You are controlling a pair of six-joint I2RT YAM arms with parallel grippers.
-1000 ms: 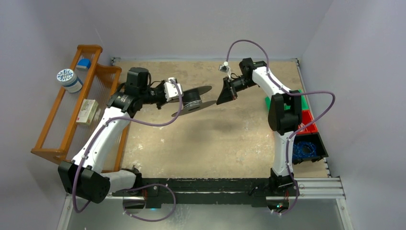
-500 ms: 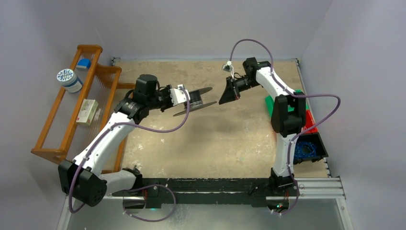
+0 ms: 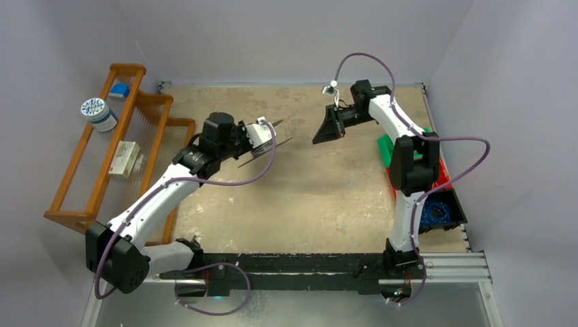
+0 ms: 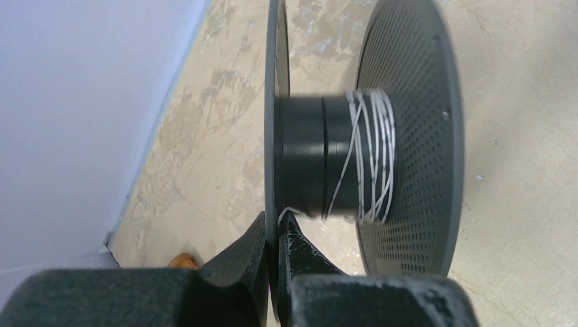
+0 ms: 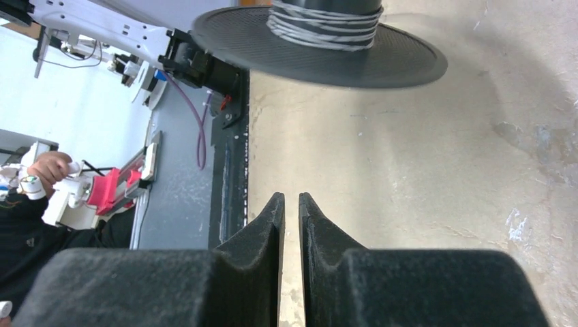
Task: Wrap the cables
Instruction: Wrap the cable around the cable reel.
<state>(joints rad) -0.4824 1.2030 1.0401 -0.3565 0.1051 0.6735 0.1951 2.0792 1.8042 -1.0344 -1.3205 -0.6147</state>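
My left gripper is shut on the thin left flange of a black spool and holds it above the table, left of centre. In the left wrist view the fingertips pinch that flange. The thin whitish cable is wound in several loose turns round the hub, and one strand runs down to the fingertips. My right gripper hangs right of the spool, apart from it. Its jaws stand almost closed with nothing between them. The spool and cable show ahead of it.
A wooden rack stands along the left edge with a round tub and a small box. Green, red and black bins sit at the right edge; the black one holds a blue wire tangle.
My left arm has lowered the spool a little and turned it, so it now shows nearly edge-on. My right gripper has risen slightly.
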